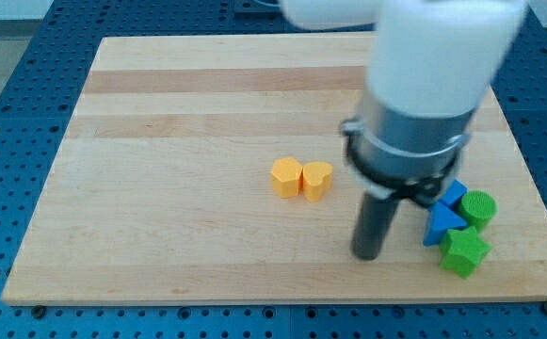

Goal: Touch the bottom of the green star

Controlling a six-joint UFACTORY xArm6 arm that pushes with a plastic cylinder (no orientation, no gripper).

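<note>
The green star (464, 252) lies on the wooden board (188, 141) near the view's bottom right. My tip (366, 255) is moving low over the board to the star's left, about a block's width or more away, level with the star's middle. A blue triangle block (441, 226) sits just up-left of the star, between it and the rod. A green round block (478, 208) lies above the star, and another blue block (453, 196) is partly hidden behind the arm.
A yellow hexagon block (286, 176) and a yellow heart block (317, 179) sit side by side near the board's middle, up-left of my tip. The board's bottom edge (282, 299) runs close below the star. The arm's white and grey body (414, 94) covers the upper right.
</note>
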